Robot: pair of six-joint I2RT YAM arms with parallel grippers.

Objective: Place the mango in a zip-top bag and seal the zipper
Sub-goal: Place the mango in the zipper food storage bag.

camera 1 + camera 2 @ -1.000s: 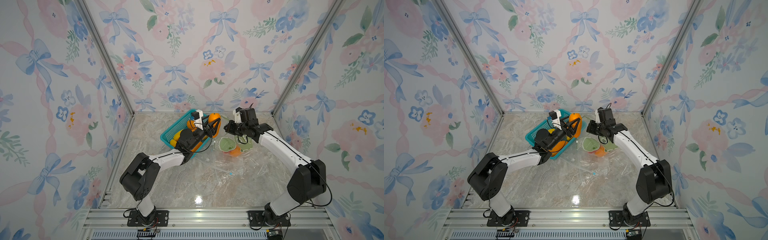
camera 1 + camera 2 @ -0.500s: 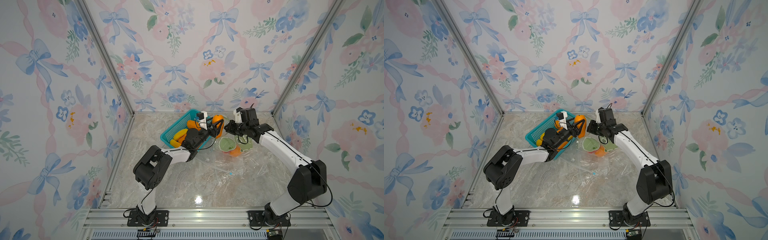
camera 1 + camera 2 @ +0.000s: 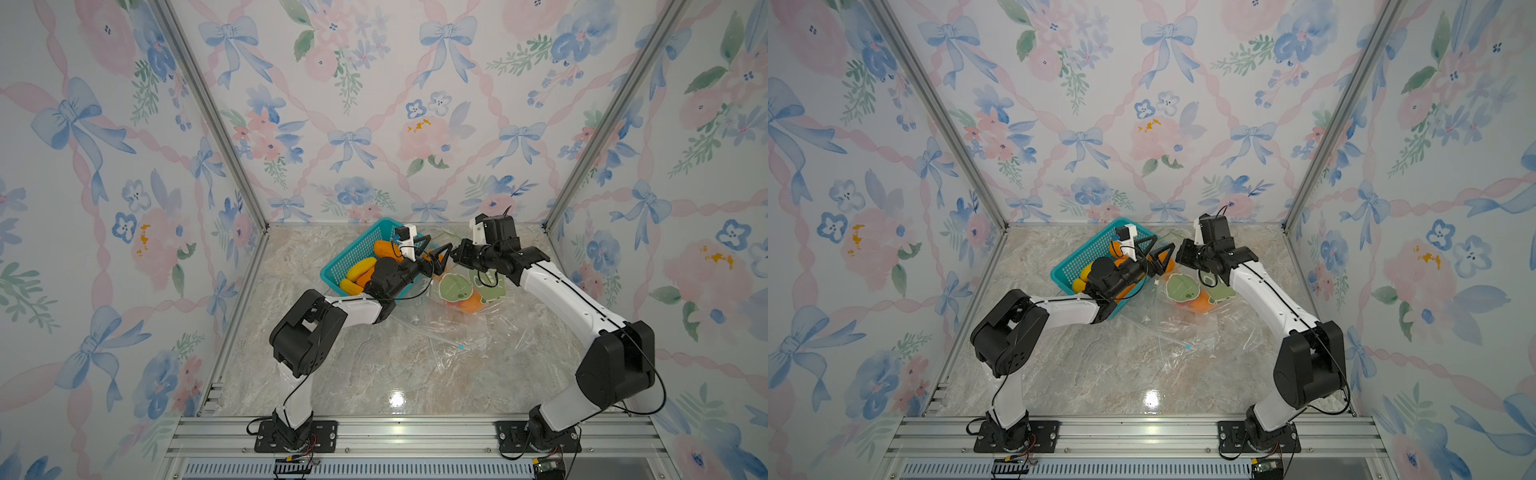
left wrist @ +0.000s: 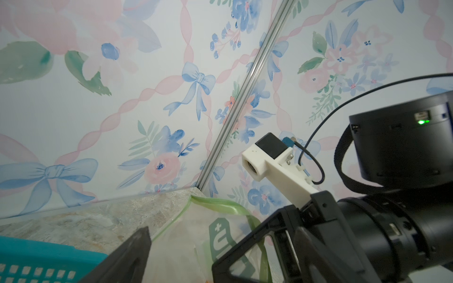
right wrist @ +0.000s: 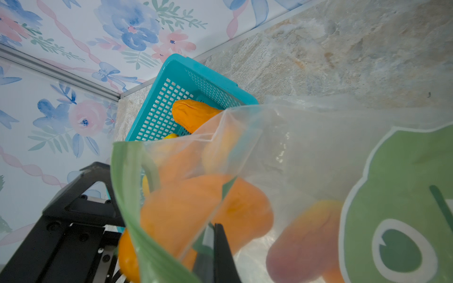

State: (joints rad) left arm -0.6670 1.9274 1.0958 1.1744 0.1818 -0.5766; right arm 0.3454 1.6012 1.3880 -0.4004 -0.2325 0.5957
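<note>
The clear zip-top bag (image 3: 490,291) with a green frog print lies right of the basket, and its green zipper rim (image 5: 127,186) is lifted. My right gripper (image 5: 215,250) is shut on that rim, and shows in both top views (image 3: 457,254) (image 3: 1180,254). An orange mango (image 5: 196,205) sits just inside the bag's mouth. My left gripper (image 3: 435,250) (image 3: 1159,248) (image 4: 193,247) stands open at the mouth with nothing between its fingers. Deeper in the bag lies a reddish-orange fruit (image 5: 301,240) (image 3: 467,304).
A teal basket (image 3: 353,257) (image 5: 196,71) at the back, under my left arm, holds orange and yellow fruit (image 3: 360,266). More clear bags (image 3: 449,336) lie crumpled on the marble table in front of the frog bag. The back wall is close behind both grippers.
My left gripper carried the mango from over the basket rightwards to the bag's mouth, then opened and let it go. The right gripper stayed shut on the bag's rim.
</note>
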